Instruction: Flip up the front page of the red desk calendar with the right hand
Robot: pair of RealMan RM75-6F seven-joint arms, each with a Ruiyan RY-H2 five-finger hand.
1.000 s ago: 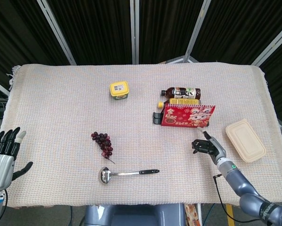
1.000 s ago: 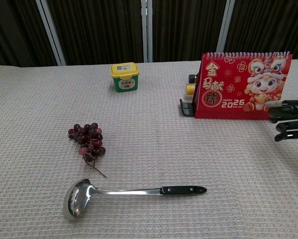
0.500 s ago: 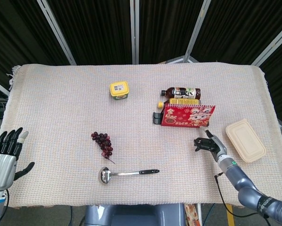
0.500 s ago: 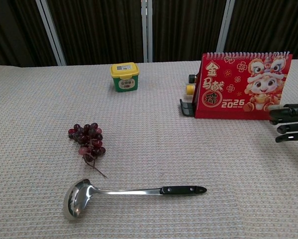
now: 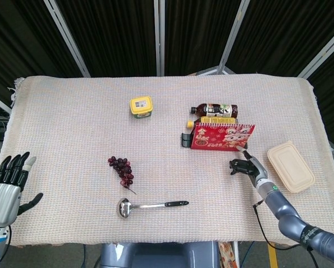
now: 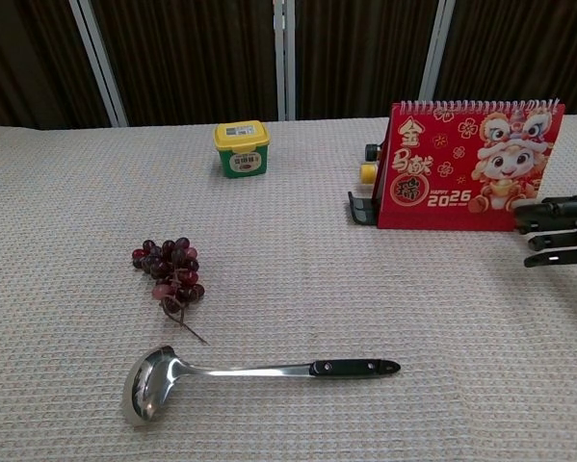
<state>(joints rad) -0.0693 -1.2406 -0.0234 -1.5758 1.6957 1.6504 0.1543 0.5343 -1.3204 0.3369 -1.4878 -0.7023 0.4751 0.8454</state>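
Calendar (image 5: 221,137): it stands upright on the far right part of the cloth-covered table (image 5: 72,128), its red front page facing you, the spiral binding along the top edge. The front page lies flat against the stand and is not yet flipped up. A black holder (image 6: 361,209) sits just beside its left foot, and a bottle (image 5: 214,109) lies on its side right behind it, its yellow cap showing at the calendar's left edge, with a dark bottle behind that.

Your right hand (image 5: 245,166) is low over the cloth at the calendar's lower right corner. In the chest view its dark fingers (image 6: 548,204) point left at the bottom right edge of the page, close together and holding nothing; whether a fingertip touches the page you cannot tell from either view.

Your left hand (image 5: 6,187) is at the near left edge of the table, well apart from everything, fingers open and level, pointing to the far side, holding nothing.

Elsewhere on the cloth: a yellow-lidded tub (image 5: 141,106) at the far middle, a bunch of dark grapes (image 5: 121,168) nearer you, a steel ladle (image 5: 150,206) with a black handle in front of the grapes, and a beige lidded box (image 5: 290,166) to the right of your right hand.
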